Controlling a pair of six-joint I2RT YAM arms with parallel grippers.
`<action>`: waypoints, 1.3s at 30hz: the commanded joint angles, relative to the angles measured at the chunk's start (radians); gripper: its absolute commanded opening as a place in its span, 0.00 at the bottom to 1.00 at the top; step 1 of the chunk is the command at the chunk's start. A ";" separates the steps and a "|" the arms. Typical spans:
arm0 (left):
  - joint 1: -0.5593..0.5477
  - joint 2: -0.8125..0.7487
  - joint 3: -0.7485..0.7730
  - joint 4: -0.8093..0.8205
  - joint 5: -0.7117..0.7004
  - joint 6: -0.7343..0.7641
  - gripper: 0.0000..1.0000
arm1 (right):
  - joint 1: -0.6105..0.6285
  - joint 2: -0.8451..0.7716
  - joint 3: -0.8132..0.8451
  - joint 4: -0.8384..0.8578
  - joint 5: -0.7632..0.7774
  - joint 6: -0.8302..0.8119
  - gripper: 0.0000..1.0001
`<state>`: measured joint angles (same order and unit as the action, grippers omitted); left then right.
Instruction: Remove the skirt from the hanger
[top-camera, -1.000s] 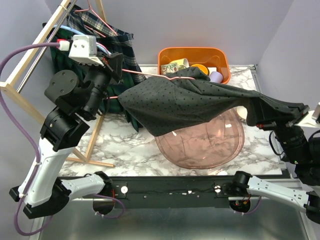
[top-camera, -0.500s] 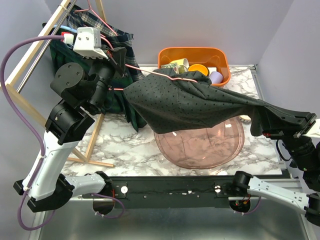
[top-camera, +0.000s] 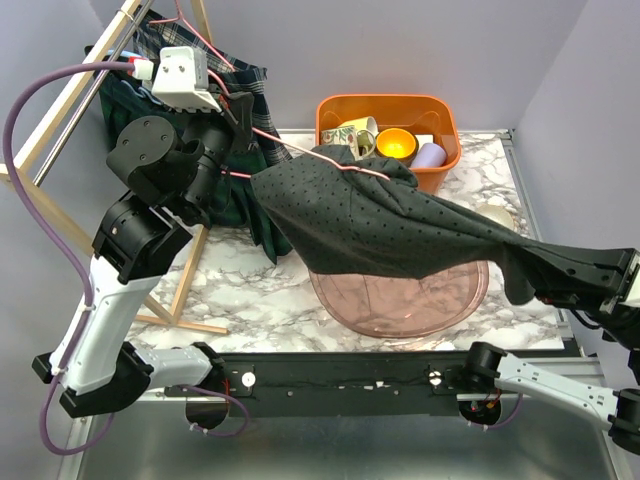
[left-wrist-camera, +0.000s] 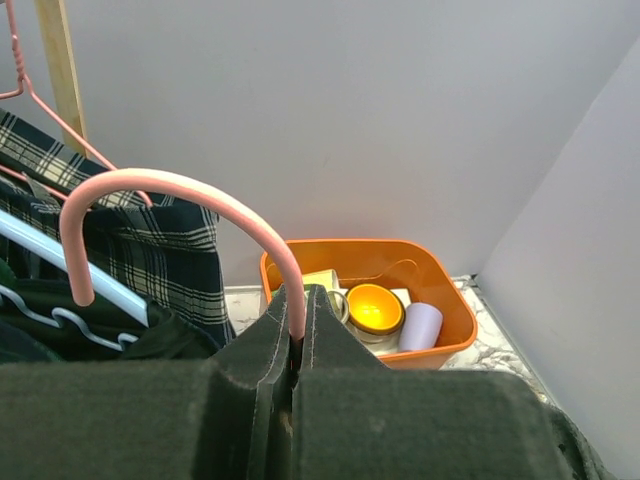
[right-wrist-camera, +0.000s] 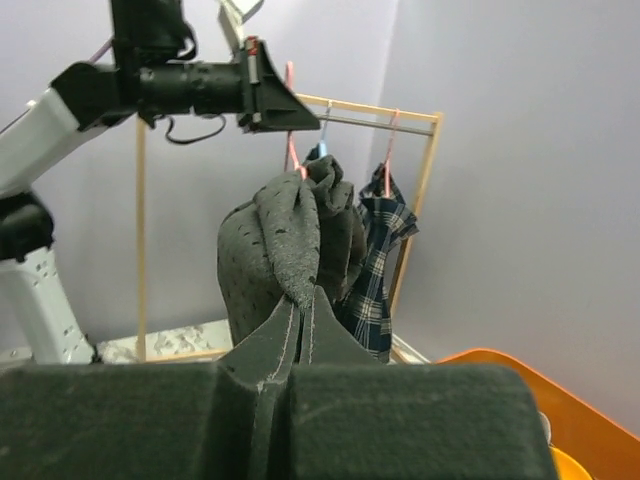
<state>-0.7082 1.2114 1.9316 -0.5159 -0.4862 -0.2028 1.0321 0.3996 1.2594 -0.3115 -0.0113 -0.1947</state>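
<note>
Setting: a robotics lab test cell. Plain lilac panels (top-camera: 420, 50) boxed in a marble-print tabletop (top-camera: 250, 290). Robot arms (top-camera: 105, 300) were bolted to a black rail (top-camera: 350, 383) at its near edge, and a purple cable (top-camera: 40, 86) looped loose. Staged props were a small wooden rack (top-camera: 190, 280) and an orange bin (top-camera: 385, 99).

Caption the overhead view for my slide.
Left gripper pinches the pink hanger; right gripper grips the stretched dotted skirt.
</note>
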 joint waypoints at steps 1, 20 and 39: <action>0.053 -0.016 0.046 -0.058 -0.308 0.161 0.00 | -0.006 -0.094 0.149 0.123 -0.255 -0.029 0.01; 0.053 -0.003 0.135 -0.153 0.024 -0.086 0.00 | -0.007 0.131 0.097 -0.034 -0.125 -0.008 0.01; 0.053 0.062 0.095 -0.115 -0.035 -0.077 0.00 | -0.007 0.369 0.094 0.001 -0.756 0.113 0.01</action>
<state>-0.6575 1.2701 2.0109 -0.6827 -0.4225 -0.3134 1.0199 0.8356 1.3582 -0.3920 -0.5255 -0.1127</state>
